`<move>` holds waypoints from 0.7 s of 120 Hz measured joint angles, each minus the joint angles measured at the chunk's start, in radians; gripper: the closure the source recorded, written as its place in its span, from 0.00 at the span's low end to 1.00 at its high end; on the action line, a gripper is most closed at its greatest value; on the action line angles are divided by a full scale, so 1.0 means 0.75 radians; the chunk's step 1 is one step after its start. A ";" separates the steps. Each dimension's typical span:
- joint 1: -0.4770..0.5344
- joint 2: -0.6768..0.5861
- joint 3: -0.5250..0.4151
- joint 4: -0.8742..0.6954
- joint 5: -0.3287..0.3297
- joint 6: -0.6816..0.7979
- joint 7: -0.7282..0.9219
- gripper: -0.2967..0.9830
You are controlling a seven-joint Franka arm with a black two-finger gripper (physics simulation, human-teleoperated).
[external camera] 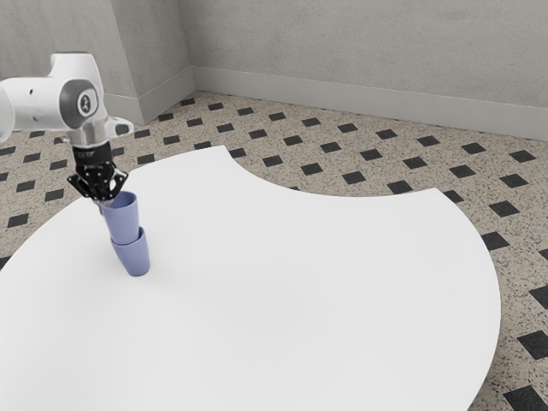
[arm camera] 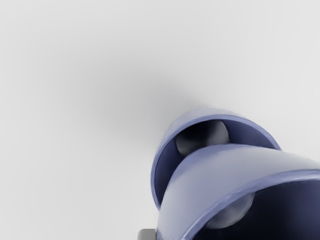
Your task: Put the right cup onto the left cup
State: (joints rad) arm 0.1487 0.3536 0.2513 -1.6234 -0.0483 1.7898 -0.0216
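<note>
Where fingers (external camera: 104, 200) hang, upper cup (external camera: 123, 223) at their tips, lower cup (external camera: 134, 259) beneath

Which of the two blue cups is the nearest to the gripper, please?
The upper cup: the gripper is at its rim, while the lower cup sits farther down, below it, its mouth around the upper cup's lower end.
</note>
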 joint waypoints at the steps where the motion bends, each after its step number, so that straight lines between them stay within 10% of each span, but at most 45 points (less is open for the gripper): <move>1: 0.000 0.001 0.000 0.000 0.000 0.000 0.000 0.85; 33: 0.000 0.033 -0.005 -0.002 -0.001 0.009 -0.001 0.84; 84: -0.014 -0.090 0.002 -0.009 -0.001 0.026 0.030 0.34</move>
State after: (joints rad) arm 0.1384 0.2865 0.2529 -1.6304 -0.0494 1.8092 0.0008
